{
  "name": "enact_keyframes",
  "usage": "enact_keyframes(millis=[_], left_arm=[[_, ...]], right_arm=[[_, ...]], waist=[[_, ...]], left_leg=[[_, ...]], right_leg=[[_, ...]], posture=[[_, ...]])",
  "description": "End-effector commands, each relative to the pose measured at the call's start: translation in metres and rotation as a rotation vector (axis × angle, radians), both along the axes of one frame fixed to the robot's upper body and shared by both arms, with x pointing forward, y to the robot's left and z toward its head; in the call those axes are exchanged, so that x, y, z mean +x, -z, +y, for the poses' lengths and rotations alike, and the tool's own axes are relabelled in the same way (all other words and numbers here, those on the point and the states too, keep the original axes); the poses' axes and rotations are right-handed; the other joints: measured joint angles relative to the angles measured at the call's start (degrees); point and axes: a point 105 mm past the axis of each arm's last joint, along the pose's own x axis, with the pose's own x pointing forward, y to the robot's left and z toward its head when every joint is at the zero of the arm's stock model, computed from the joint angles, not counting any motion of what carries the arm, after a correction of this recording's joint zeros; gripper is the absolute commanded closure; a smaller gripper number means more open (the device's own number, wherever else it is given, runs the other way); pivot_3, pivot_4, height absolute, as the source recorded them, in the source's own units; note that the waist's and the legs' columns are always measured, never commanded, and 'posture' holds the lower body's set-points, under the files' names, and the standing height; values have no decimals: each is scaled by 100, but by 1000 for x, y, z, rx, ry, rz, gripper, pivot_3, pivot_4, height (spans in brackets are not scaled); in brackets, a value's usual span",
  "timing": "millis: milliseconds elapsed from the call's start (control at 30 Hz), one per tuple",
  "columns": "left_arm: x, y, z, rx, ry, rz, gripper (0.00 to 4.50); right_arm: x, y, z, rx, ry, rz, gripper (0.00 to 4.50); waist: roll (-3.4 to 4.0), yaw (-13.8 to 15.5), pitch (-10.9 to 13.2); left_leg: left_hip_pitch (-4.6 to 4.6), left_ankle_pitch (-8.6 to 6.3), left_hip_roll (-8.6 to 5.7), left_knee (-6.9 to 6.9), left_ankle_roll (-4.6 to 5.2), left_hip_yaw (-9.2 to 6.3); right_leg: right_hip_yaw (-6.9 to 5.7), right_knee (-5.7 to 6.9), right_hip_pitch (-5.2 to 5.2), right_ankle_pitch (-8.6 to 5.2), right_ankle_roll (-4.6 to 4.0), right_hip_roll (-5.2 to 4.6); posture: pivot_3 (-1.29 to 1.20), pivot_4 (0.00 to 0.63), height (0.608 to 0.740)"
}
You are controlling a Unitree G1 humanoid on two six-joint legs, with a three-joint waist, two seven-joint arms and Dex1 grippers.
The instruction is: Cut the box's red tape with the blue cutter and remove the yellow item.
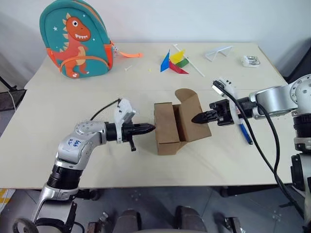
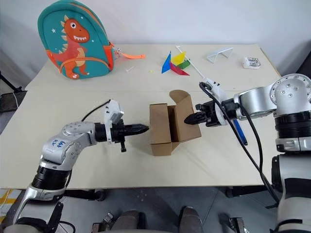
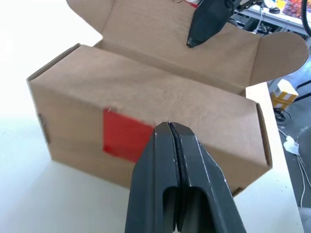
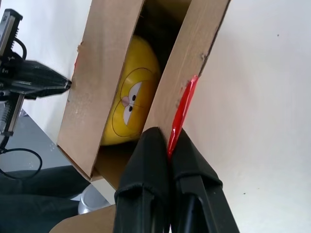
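Observation:
The brown box (image 1: 166, 130) lies in the middle of the table with its lid flap (image 1: 194, 116) raised on the right. My left gripper (image 1: 149, 128) is shut, its tip at the box's left wall, by a patch of red tape (image 3: 124, 135). My right gripper (image 1: 196, 118) is shut too, its tip against the raised flap, whose edge carries a strip of red tape (image 4: 182, 114). The yellow item (image 4: 131, 99), a plush with a little face, sits inside the open box. The blue cutter (image 1: 246, 134) lies on the table under my right forearm, held by nothing.
A teal dinosaur backpack (image 1: 77, 39) stands at the far left. A multicoloured pinwheel (image 1: 175, 62), a white wire stand (image 1: 218, 52) and a small clear object (image 1: 250, 60) lie along the back. The table's front edge (image 1: 160, 187) runs close below the box.

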Motion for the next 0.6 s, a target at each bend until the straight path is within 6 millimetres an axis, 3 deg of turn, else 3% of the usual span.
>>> enact_keyframes(millis=[33,233,467,600], left_arm=[[1,2,1,13,-9,-3,4500],[2,-29,-6,-48,38,-72,4500],[-7,-64,9,-16,133,-97,4500],[-13,-88,-9,-74,209,-139,4500]], right_arm=[[-3,18,-4,-73,6,36,4476],[-3,17,2,-68,-17,21,4476],[-2,19,3,-71,-14,17,4476],[-1,19,4,-70,-11,15,4476]], waist=[[-8,2,5],[-12,2,7],[-12,-17,7],[-14,15,8]], left_leg=[[-9,0,1,0,0,-1],[-17,0,1,0,-1,2],[-15,0,2,-4,-1,4],[-16,0,2,-1,-1,3]], right_leg=[[0,2,-10,0,0,0],[-1,-1,-16,0,0,1],[-1,-1,-18,0,0,1],[-2,-2,-16,0,0,1]], posture=[[0,150,740],[0,150,740],[0,150,740],[0,150,740]])
